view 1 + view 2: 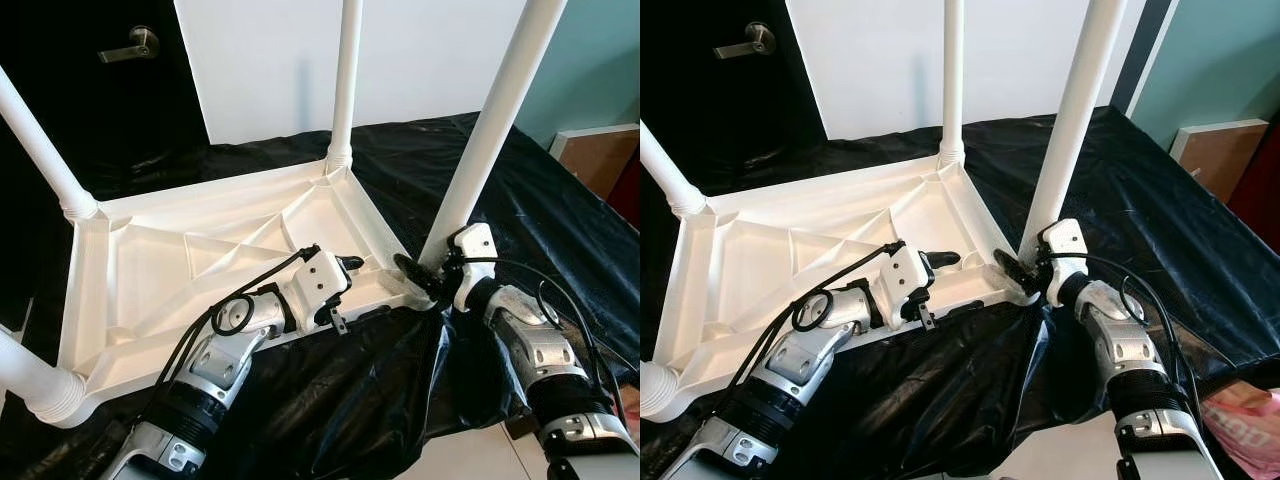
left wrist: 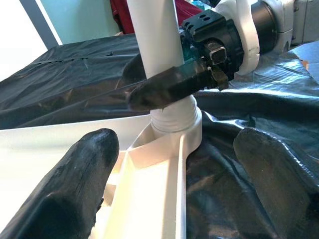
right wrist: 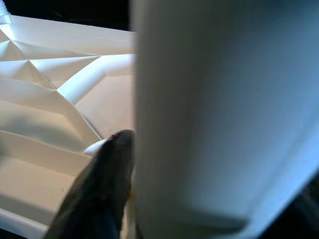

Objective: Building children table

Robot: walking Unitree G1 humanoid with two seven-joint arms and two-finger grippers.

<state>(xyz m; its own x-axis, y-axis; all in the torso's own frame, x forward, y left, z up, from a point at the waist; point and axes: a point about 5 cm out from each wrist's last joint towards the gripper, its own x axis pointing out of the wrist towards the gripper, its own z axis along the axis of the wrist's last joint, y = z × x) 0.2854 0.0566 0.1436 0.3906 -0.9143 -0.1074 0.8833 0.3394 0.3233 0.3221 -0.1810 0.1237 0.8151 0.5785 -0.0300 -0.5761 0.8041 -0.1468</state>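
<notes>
A white plastic children's table (image 1: pixel 200 270) lies upside down on black sheeting, its ribbed underside facing up. Three legs stand in their corner sockets: far left (image 1: pixel 35 140), far right (image 1: pixel 346 80) and near right (image 1: pixel 490 130). A fourth leg (image 1: pixel 30 385) sits at the near left corner. My right gripper (image 1: pixel 425 275) is shut on the near right leg just above its socket; one finger (image 2: pixel 169 87) crosses the leg's (image 2: pixel 154 45) front. My left gripper (image 1: pixel 345 293) is open, its fingers (image 2: pixel 75 189) straddling the table's near rim (image 2: pixel 159 184) beside that corner.
Black plastic sheeting (image 1: pixel 520 190) covers the work surface and hangs over its near edge. Behind stand a white panel (image 1: pixel 430 50) and a dark door with a lever handle (image 1: pixel 135 45). A brown board (image 1: pixel 600 155) leans at the right. Pale floor (image 1: pixel 480 455) lies below.
</notes>
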